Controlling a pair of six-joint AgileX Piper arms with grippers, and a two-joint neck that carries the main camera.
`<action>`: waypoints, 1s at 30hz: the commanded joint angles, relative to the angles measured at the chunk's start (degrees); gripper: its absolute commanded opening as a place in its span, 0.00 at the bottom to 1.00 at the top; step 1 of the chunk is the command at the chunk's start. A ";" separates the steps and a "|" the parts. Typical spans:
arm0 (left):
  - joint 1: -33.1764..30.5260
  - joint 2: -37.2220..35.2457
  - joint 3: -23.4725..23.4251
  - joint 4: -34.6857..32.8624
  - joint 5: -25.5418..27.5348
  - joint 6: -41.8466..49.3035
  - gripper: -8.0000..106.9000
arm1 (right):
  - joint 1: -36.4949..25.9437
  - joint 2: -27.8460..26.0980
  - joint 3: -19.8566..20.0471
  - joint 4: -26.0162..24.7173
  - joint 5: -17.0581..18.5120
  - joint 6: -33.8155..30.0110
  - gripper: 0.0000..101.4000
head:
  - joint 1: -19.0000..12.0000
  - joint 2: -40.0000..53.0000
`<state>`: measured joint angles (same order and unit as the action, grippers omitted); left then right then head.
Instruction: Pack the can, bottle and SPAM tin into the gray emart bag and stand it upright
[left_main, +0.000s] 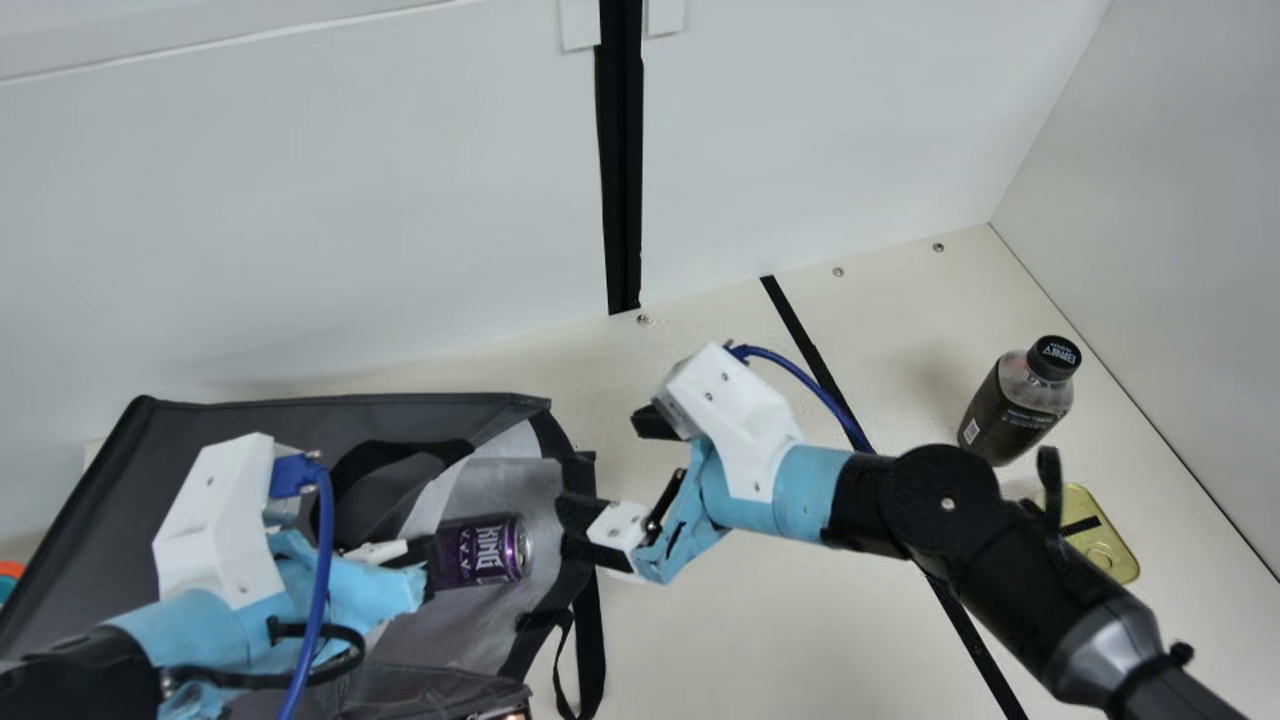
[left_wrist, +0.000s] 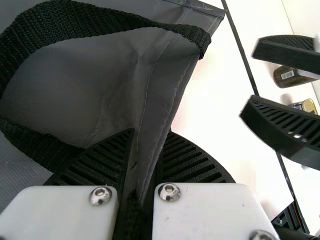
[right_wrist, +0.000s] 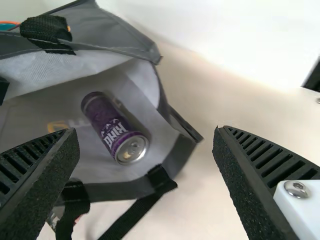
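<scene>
Right arm (left_main: 1030, 590), foreground of the main view, ends in the right gripper (left_main: 600, 472), whose jaws stand apart with nothing between them, beside the mouth of the bag (left_main: 180, 430). Left gripper (left_wrist: 150, 135): jaws clamped on the bag's gray edge. The can (left_main: 480, 550) lies on its side inside, one end toward the mouth. Outside stand the bottle (left_main: 1015, 405), long axis upright, and, just beside it, the tin (left_main: 1110, 560), low, lid up. Both lie well apart from the right jaws, to the main view's right, opposite to the bag; the right arm is the nearer. Presumably the next pick requires those jaws to swing away from the mouth toward the bottle or tin.
</scene>
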<state>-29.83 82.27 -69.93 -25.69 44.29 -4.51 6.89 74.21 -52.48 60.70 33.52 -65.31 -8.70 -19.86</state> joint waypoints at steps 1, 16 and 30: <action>0.00 0.00 0.00 0.00 0.00 0.00 0.00 | -0.44 -1.56 0.31 -1.98 -0.29 1.99 0.94 | -1.30 -0.14; 0.00 0.00 0.00 0.00 0.00 0.00 0.00 | -5.05 -9.93 1.64 -14.11 -0.44 13.92 0.94 | -1.30 -0.14; 0.00 0.00 0.00 0.00 0.00 0.00 0.00 | -11.14 -14.82 0.89 -33.70 -0.64 31.76 0.94 | -1.30 -0.14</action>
<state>-29.83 82.27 -69.93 -25.69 44.29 -4.51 -3.64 59.60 -51.42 31.06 32.74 -36.93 -8.70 -19.86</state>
